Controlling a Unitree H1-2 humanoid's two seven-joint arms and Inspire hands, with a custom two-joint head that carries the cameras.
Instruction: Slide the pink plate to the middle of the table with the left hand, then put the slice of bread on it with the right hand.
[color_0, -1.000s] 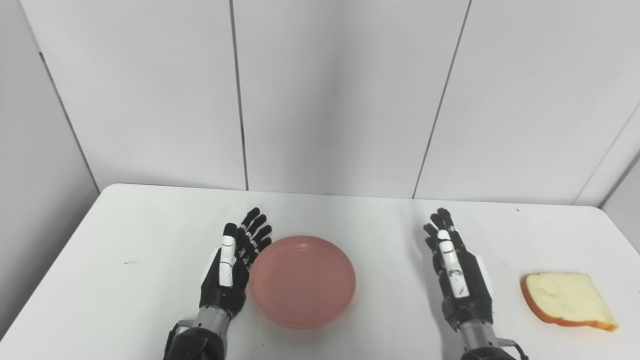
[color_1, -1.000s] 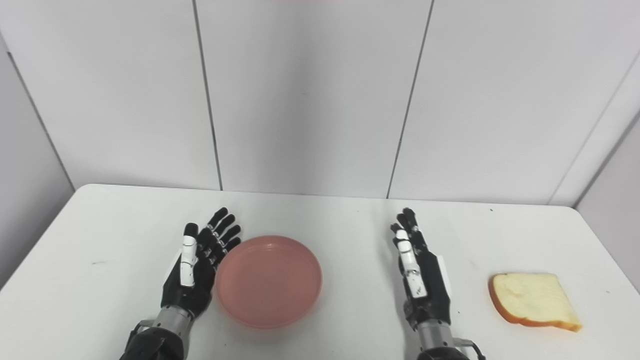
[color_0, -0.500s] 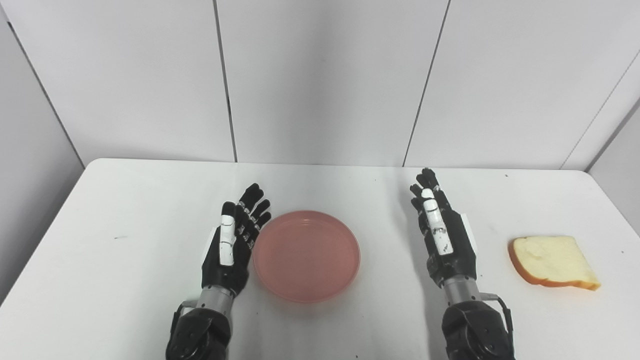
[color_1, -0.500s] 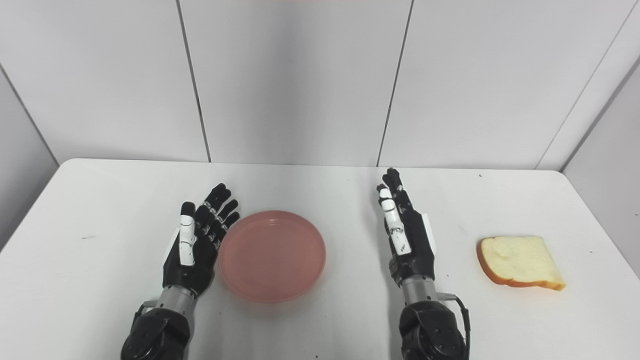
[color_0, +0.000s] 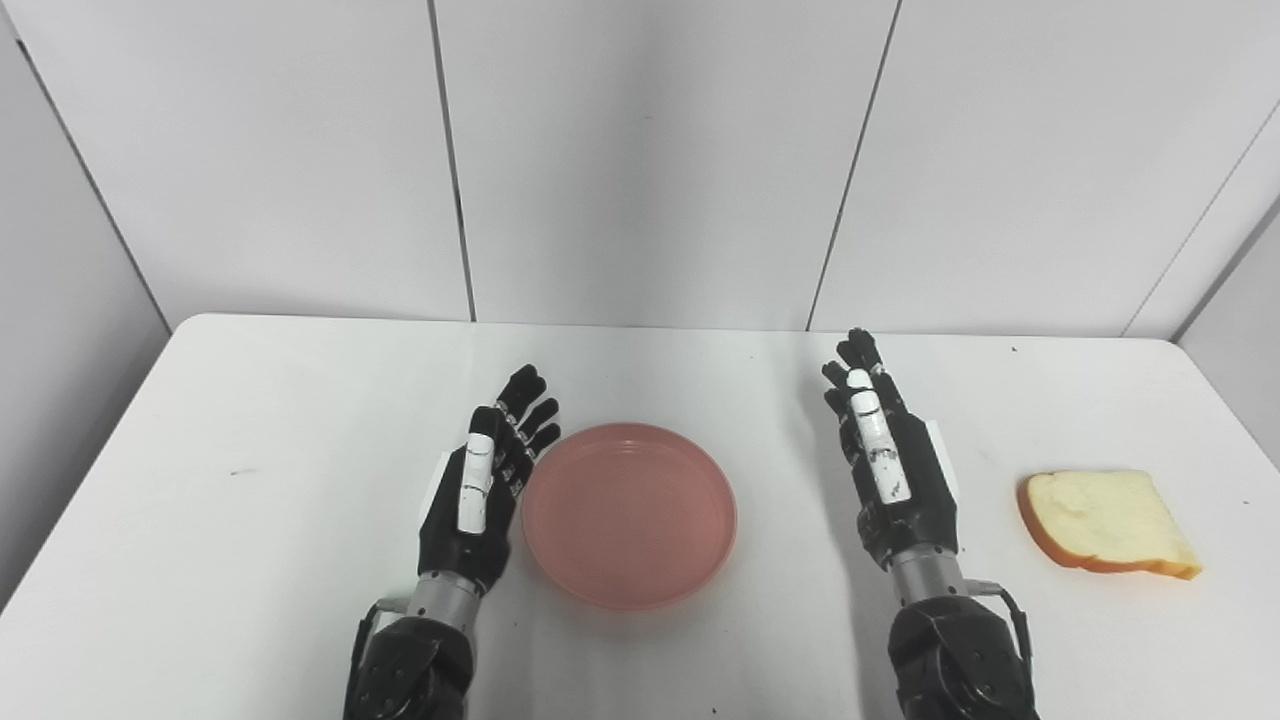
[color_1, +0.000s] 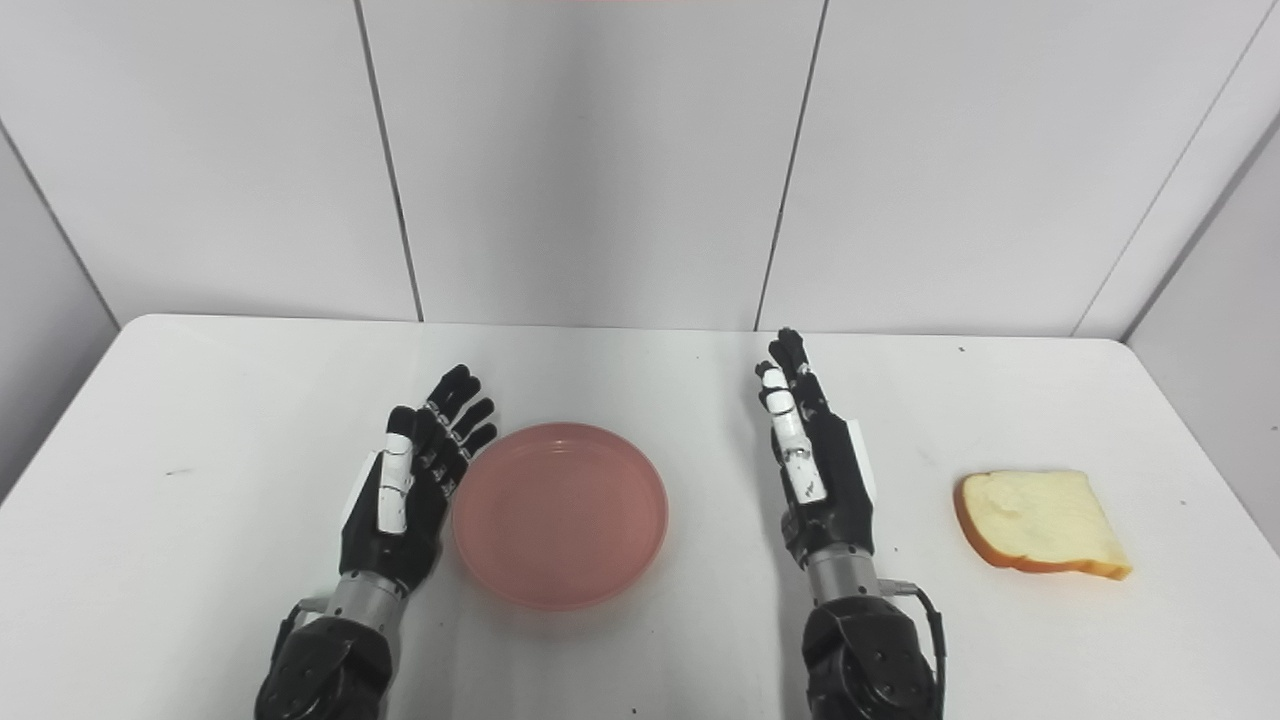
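A round pink plate (color_0: 628, 514) lies empty on the white table (color_0: 250, 420), near its middle. My left hand (color_0: 485, 485) stands open on edge, its palm side pressed against the plate's left rim. My right hand (color_0: 888, 462) is open too, upright on edge, a hand's width to the right of the plate and touching nothing. A slice of bread (color_0: 1104, 520) with a brown crust lies flat at the table's right side, well to the right of my right hand.
White wall panels stand behind the table's far edge. The table's right edge runs close past the bread. Bare table surface lies between the plate (color_1: 560, 513) and my right hand (color_1: 815, 465), and to the left of my left hand (color_1: 408, 490).
The camera tilted down early on. Since half a second ago my left hand has pushed the plate a little to the right. My right hand and the bread have stayed put.
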